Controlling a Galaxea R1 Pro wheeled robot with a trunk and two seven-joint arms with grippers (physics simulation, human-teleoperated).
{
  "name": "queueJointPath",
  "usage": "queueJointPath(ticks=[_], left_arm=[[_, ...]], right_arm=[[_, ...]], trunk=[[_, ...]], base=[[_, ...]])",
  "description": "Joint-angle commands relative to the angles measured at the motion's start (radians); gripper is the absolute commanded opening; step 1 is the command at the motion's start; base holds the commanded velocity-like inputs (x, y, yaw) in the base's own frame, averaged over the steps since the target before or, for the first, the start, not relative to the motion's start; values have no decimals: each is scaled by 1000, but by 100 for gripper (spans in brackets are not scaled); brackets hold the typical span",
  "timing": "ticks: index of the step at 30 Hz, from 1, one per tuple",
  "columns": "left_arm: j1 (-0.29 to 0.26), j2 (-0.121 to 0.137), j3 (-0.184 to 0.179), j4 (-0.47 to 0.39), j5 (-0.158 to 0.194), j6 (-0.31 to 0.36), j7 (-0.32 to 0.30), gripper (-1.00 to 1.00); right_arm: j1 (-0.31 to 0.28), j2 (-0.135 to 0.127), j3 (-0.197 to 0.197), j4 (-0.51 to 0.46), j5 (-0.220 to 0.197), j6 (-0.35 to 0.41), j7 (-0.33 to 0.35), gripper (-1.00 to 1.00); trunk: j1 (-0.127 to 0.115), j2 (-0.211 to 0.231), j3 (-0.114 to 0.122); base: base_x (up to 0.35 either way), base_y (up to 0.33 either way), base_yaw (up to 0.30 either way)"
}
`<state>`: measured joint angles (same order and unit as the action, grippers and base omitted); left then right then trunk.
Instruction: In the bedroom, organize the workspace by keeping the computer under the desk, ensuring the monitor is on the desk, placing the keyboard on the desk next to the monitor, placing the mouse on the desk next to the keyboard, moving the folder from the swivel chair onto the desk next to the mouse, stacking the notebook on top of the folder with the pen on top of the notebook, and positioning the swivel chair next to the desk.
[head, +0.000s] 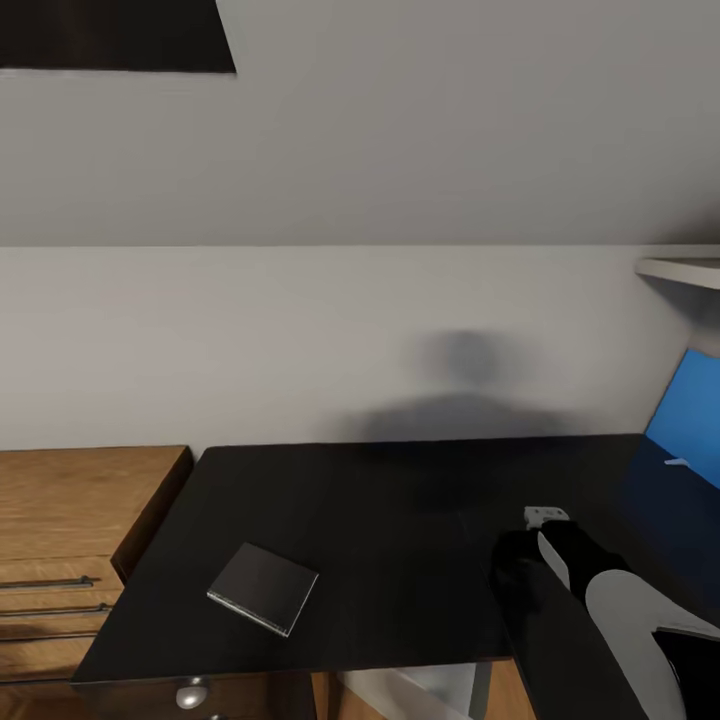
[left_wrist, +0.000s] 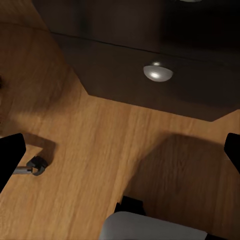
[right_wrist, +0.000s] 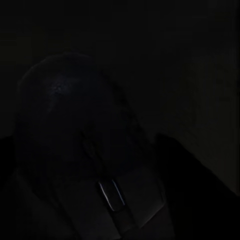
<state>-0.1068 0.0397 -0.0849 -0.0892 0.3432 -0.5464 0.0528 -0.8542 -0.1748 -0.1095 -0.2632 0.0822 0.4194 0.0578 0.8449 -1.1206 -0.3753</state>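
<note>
The right arm is seen nearest, reaching forward over the desk with its gripper lowered to the black top near the right side. In the right wrist view the mouse is shown very close beneath the camera, dark against the dark desk, with its scroll wheel faintly lit. It is judged that the mouse is being set down or held here, since it must end on the desk beside the keyboard; how far the right jaws stand apart, and whether the mouse is gripped, cannot be told from these dim pictures.

The left gripper is held low, off the desk, with its two dark fingertips wide apart and nothing between them. Below it a wooden floor, a chair caster and a grey rounded part are seen; beyond, a black drawer front with a round silver knob. This arm is judged to be parked clear of the work.

Farther left on the desk the notebook lies flat and alone, well apart from the right gripper. A wooden drawer unit adjoins the desk's left end. At the far right a blue panel leans behind the desk, under a white shelf. A plain pale wall closes the scene, with the robot's shadow cast on it.
</note>
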Motion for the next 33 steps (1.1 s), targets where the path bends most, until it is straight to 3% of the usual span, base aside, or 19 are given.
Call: queueJointPath(ticks=[1, 16, 20, 33], left_arm=[[-1, 0, -9, 0, 4, -3, 6, 100], [-1, 0, -9, 0, 4, -2, 6, 100], [-1, 0, -10, 0, 2, -2, 5, 100], [-1, 0, -10, 0, 3, 0, 6, 100]], right_arm=[[0, 0, -7, -3, 8, 6, 5, -100], [0, 3, -7, -6, 8, 6, 4, -100], [0, 5, -28, -48, -25, 11, -2, -100], [0, 6, -30, -47, -28, 7, -2, -100]], trunk=[[-4, 7, 2], [-61, 112, 49], [-61, 112, 49], [-61, 112, 50]], base=[[0, 0, 0], [0, 0, 0], [0, 0, 0], [-226, 0, 0]])
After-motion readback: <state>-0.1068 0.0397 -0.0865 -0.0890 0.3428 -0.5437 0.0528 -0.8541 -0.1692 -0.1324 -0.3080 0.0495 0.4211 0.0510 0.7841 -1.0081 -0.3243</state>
